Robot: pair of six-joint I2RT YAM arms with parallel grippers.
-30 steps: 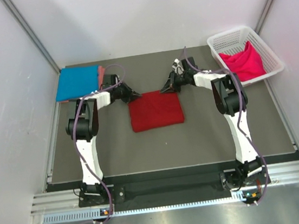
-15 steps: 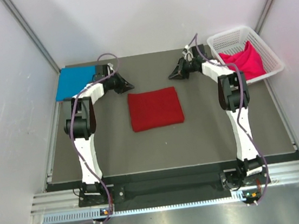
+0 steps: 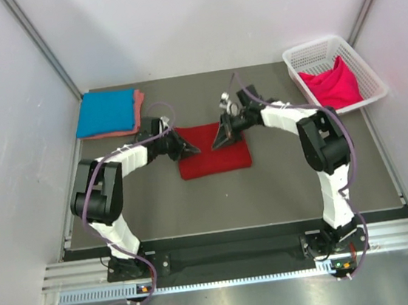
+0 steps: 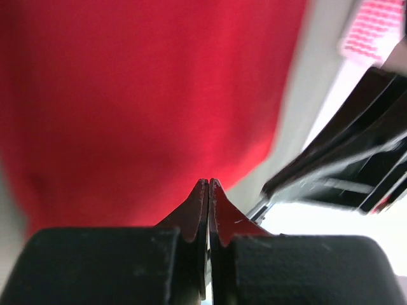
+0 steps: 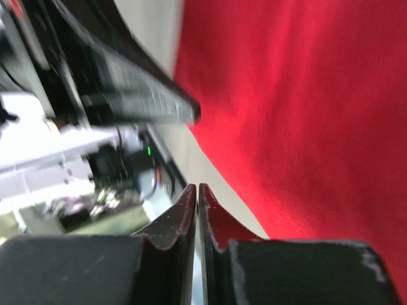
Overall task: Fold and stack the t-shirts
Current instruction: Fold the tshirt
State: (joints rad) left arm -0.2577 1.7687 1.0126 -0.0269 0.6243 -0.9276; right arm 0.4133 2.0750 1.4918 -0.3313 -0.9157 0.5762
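A folded dark red t-shirt (image 3: 223, 154) lies mid-table. My left gripper (image 3: 195, 152) is shut, its tips low over the shirt's left part. My right gripper (image 3: 216, 146) is shut too, pointing down at the shirt's upper middle, close to the left one. In the left wrist view the shut gripper (image 4: 208, 183) holds nothing, with red cloth (image 4: 146, 95) beyond. The right wrist view shows that gripper (image 5: 198, 187) shut and empty just off the red cloth (image 5: 305, 114). A folded bright blue t-shirt (image 3: 106, 112) rests on a salmon pink one (image 3: 139, 101) at the back left.
A white lattice basket (image 3: 303, 52) at the back right holds a hot pink t-shirt (image 3: 334, 86). White walls close in the dark mat (image 3: 282, 180) on both sides and at the back.
Both grippers, off the shirt at the back of the table half a second ago, have swung forward and inward above the dark red shirt. The shirt has not moved.
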